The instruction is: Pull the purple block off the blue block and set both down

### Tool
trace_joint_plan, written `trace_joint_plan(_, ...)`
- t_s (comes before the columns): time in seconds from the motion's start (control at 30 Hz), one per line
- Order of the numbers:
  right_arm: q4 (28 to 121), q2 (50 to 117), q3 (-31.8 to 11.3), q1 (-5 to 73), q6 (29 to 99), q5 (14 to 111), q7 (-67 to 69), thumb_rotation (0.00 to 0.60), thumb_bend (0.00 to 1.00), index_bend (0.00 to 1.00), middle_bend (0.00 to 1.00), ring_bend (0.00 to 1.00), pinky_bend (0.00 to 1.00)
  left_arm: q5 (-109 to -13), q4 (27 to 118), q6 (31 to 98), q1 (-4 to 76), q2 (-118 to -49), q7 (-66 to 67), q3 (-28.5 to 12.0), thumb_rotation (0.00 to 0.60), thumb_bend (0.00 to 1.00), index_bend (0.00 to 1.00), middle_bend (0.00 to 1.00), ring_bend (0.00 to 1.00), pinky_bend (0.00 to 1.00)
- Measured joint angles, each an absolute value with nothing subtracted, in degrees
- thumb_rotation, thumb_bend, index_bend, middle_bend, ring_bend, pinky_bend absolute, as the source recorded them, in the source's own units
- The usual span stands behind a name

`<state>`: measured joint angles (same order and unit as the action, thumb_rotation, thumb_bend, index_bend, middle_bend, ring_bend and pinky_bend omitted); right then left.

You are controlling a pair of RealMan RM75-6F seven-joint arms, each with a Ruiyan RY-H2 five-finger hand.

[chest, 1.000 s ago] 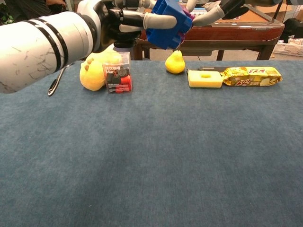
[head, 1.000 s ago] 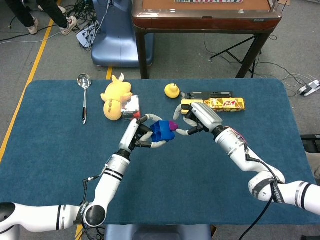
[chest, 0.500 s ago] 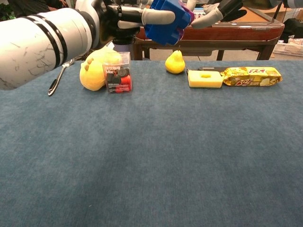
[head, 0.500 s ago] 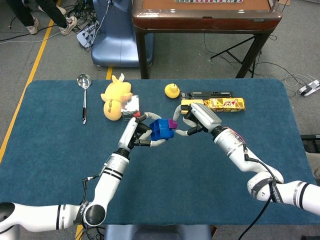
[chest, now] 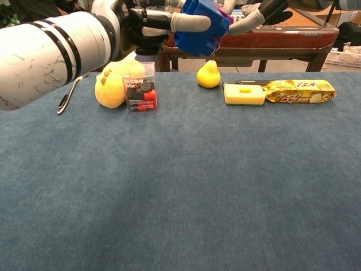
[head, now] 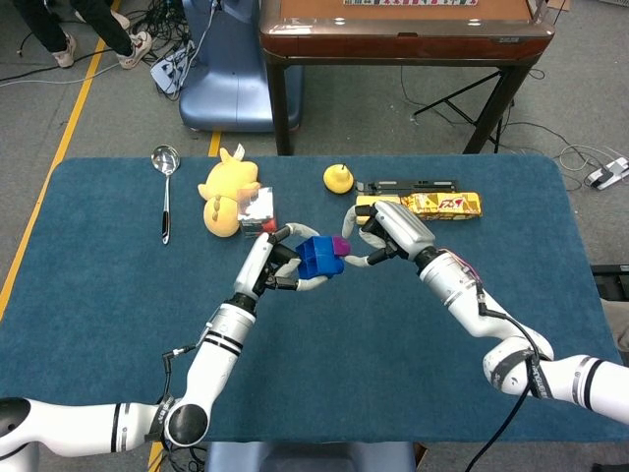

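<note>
The blue-covered desk (head: 118, 324) carried both arms near its middle. The left hand (head: 267, 264) gripped the blue block (head: 318, 256), held up off the desk toward its far edge. The right hand (head: 385, 232) had fingers curled around the purple block (head: 340, 244), which remained attached to the blue block's right end, neither resting on the desk.
</note>
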<state>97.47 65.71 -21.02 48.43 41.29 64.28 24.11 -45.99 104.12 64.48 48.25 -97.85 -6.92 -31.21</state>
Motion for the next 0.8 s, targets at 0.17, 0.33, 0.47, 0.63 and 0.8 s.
trace_joint_plan(0.17, 97.6, 65.8, -21.0, 48.5, 40.9, 64.2, 24.4, 0.600, 0.13, 0.56, 1.00, 1.00, 1.00, -46.1, 104.1, 64.6, 48.4, -98.0, -6.8, -31.3, 0.600, 0.06, 0.67, 1.00, 1.00, 1.00)
trace_joint_plan(0.33, 97.6, 65.9, -21.0, 48.6, 40.4, 64.6, 25.4, 0.600, 0.13, 0.57, 1.00, 1.00, 1.00, -46.2, 104.0, 64.8, 48.6, -98.1, -6.6, -31.3, 0.600, 0.06, 0.67, 1.00, 1.00, 1.00)
trace_joint_plan(0.47, 97.2, 66.1, -21.1, 48.6, 40.2, 65.0, 26.2, 0.600, 0.14, 0.59, 1.00, 1.00, 1.00, -46.3, 104.0, 64.9, 48.5, -98.2, -6.7, -31.3, 0.600, 0.06, 0.67, 1.00, 1.00, 1.00)
trace_joint_plan(0.63, 96.9, 66.4, -21.1, 48.7, 40.0, 65.5, 26.7, 0.600, 0.21, 0.61, 1.00, 1.00, 1.00, -46.4, 104.0, 64.7, 48.5, -98.2, -6.7, -31.1, 0.600, 0.06, 0.67, 1.00, 1.00, 1.00)
trace_joint_plan(0.8, 96.8, 66.6, -21.2, 48.8, 40.1, 65.6, 27.0, 0.600, 0.30, 0.63, 1.00, 1.00, 1.00, -46.5, 104.0, 64.7, 48.5, -98.3, -6.9, -31.0, 0.600, 0.06, 0.67, 1.00, 1.00, 1.00)
